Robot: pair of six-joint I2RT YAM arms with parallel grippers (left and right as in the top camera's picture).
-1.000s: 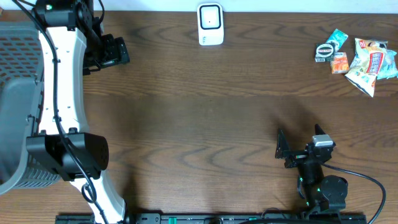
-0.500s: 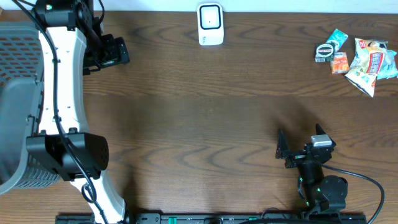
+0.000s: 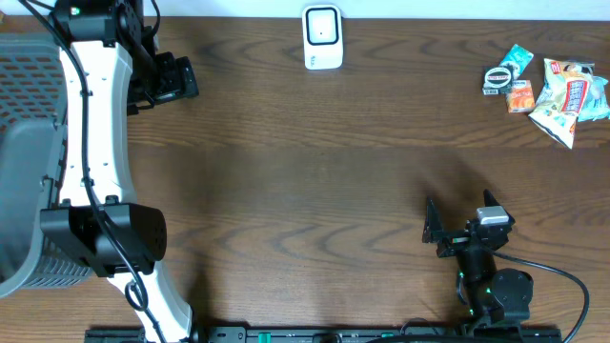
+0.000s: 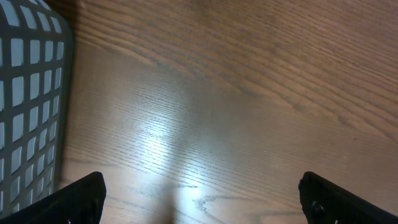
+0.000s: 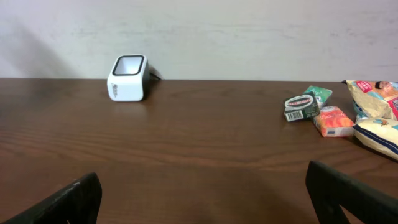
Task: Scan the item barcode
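Observation:
The white barcode scanner (image 3: pixel 322 38) stands at the table's far edge, also seen as a scanner (image 5: pixel 127 78) in the right wrist view. Several packaged items lie at the far right: a small dark box (image 3: pixel 497 78) (image 5: pixel 300 107), a teal packet (image 3: pixel 518 59), an orange packet (image 3: pixel 520 96) (image 5: pixel 334 121) and snack bags (image 3: pixel 567 100) (image 5: pixel 376 112). My left gripper (image 3: pixel 189 80) (image 4: pixel 202 205) hovers open over bare wood at the far left. My right gripper (image 3: pixel 434 233) (image 5: pixel 205 205) is open near the front edge, facing the scanner, with nothing between its fingers.
A grey mesh basket (image 3: pixel 24 143) (image 4: pixel 28 106) fills the left side, right beside the left gripper. The left arm (image 3: pixel 91 143) stretches along the basket's edge. Brown wood lies between the right gripper and the items.

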